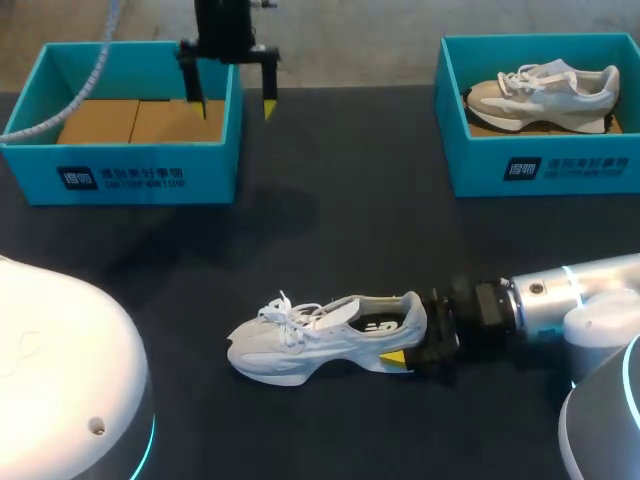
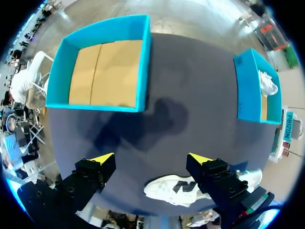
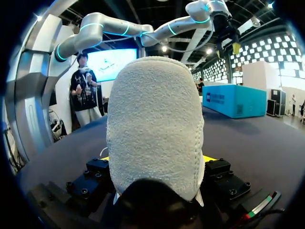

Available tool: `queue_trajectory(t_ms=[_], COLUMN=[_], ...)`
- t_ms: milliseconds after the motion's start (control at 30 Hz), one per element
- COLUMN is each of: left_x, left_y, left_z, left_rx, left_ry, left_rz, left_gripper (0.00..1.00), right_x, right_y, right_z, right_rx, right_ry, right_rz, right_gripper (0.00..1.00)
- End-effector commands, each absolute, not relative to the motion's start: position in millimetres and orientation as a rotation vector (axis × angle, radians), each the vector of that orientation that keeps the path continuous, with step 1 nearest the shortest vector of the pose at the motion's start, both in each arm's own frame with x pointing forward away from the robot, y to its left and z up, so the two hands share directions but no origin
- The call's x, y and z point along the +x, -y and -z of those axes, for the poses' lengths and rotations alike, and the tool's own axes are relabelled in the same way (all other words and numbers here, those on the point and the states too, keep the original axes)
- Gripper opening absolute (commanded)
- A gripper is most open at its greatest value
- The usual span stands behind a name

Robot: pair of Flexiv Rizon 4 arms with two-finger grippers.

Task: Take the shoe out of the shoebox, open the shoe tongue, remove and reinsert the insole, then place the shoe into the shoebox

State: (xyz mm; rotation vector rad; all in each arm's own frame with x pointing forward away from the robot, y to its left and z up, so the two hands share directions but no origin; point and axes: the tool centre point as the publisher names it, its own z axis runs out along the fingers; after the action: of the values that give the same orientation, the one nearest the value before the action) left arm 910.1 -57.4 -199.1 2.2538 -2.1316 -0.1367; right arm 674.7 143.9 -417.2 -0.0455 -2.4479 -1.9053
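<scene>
A pale grey sneaker point(image 1: 320, 335) lies upright on the dark table, toe to the left. My right gripper point(image 1: 412, 340) comes in from the right and is shut on its heel. In the right wrist view the suede heel point(image 3: 155, 129) fills the space between the two fingers, which press it from both sides. My left gripper point(image 1: 232, 98) hangs open and empty high over the right wall of the left teal shoebox point(image 1: 120, 165). From the left wrist view that shoebox point(image 2: 102, 71) holds only cardboard, and the sneaker point(image 2: 176, 188) lies far below the open left gripper point(image 2: 151, 160).
A second teal shoebox point(image 1: 540, 150) at the back right holds another pale sneaker point(image 1: 545, 95). Dark tabletop point(image 1: 340, 230) stretches between the two boxes and the sneaker. My robot's white base point(image 1: 60, 380) bulges in at the front left.
</scene>
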Motion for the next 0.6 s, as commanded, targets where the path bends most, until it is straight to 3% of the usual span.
queue_trajectory(t_ms=[33,467,600], left_x=[912,912,877], left_y=[67,67,95], left_z=[204,204,203], left_rx=[2.251,2.251,2.139], left_ry=[2.155,2.155,2.23], left_rz=[0.162,0.162,0.104], left_gripper=[1.0,1.0,1.0], right_x=[676,676,676], right_y=[-145,-145,-145], right_z=[419,419,419], right_rx=[-0.047,-0.047,-0.047], right_ry=[2.452,2.452,2.452], right_rz=[1.901,1.901,1.901], right_gripper=[0.0,0.0,0.0])
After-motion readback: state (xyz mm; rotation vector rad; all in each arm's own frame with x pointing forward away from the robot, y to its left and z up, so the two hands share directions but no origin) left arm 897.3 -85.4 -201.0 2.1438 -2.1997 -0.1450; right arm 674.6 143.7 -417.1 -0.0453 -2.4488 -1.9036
